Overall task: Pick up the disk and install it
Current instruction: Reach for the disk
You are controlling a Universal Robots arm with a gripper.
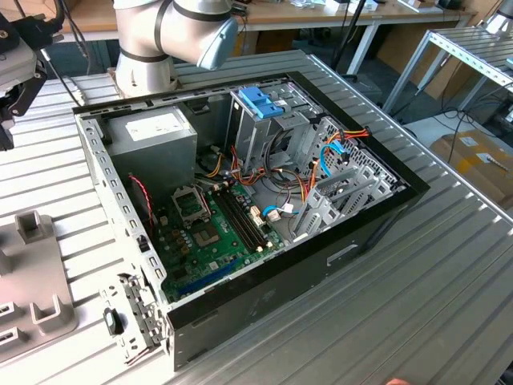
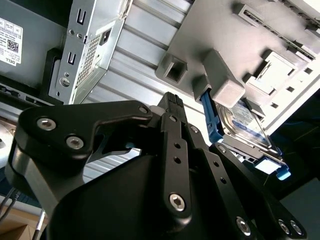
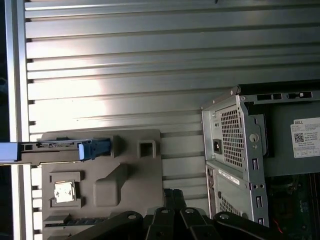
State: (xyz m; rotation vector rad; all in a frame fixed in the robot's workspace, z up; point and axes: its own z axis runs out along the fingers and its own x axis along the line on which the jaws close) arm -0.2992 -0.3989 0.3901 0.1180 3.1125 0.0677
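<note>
While holder [image 3: 135, 175] holds disk [image 3: 50, 152], case [image 1: 264, 301] lies open.

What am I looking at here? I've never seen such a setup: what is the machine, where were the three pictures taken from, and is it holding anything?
The machine is a robot arm whose base stands on a ribbed metal table. The exterior view comes from a camera off the arm that looks down on the scene. The two wrist views come from cameras riding near the arm's wrist, so the black links in their foreground are its own gripper. On the table lies an open computer case, circuit board and cables exposed, and beside it a grey holder. The disk, a silver hard drive in a blue plastic frame, stands on edge in that holder. The gripper hangs over the holder; the disk is not in its grasp.
</note>
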